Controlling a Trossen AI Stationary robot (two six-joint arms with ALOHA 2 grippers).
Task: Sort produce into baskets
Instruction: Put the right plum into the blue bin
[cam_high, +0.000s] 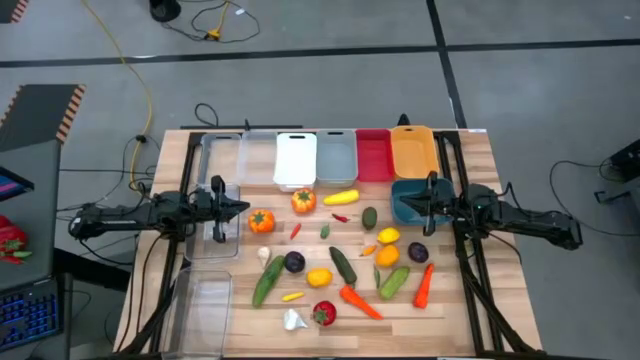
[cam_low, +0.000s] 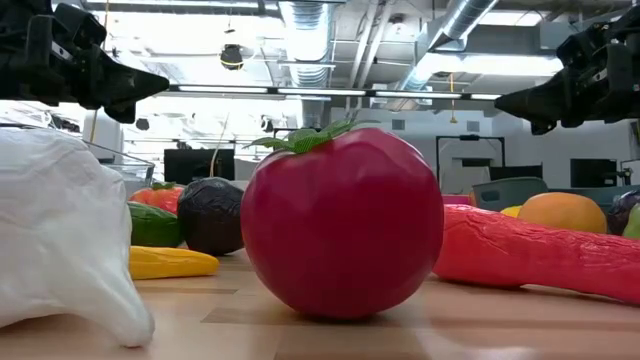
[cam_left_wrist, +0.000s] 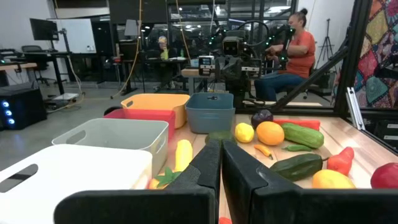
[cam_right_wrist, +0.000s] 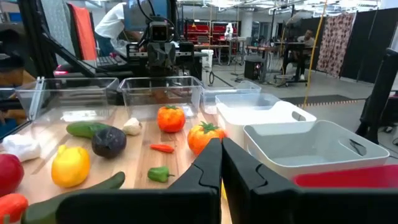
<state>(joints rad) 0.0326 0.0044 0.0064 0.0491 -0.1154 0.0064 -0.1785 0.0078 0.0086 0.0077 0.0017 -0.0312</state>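
Both arms hang level over the wooden counter (cam_high: 470, 160), pointing at each other across the spread. The left hand (cam_high: 243, 207) sits at nine o'clock with its fingers (cam_left_wrist: 208, 163) clenched flat together, grasping nothing. The right hand (cam_high: 402, 207) mirrors it at three o'clock, above the teal basket (cam_high: 405, 190), fingers (cam_right_wrist: 210, 163) likewise clenched on nothing.

Along the twelve o'clock edge runs the row of baskets: two clear ones at the left end, then the white basket (cam_high: 295, 158), grey basket (cam_high: 335, 156), red basket (cam_high: 373, 154) and orange-yellow basket (cam_high: 414, 149). More clear bins line the nine o'clock side, one (cam_high: 200, 305) down toward seven o'clock.

The produce is all out on the bare wood, none in a basket. An orange tomato (cam_high: 261, 221) lies just off the left fingertips, another (cam_high: 303, 200) near the white basket, with a yellow piece (cam_high: 341, 197) beside it. At centre: a purple round (cam_high: 294, 262), a lemon (cam_high: 319, 277), a dark cucumber (cam_high: 343, 265). Toward four o'clock: a second purple round (cam_high: 418, 252), a green cucumber (cam_high: 394, 282) and a carrot (cam_high: 424, 285). At six o'clock another carrot (cam_high: 360, 301), the red tomato (cam_high: 324, 314) and white garlic (cam_high: 293, 320) lie close together; in the low view that red tomato (cam_low: 342, 222) fills the middle, garlic (cam_low: 62, 235) beside it.
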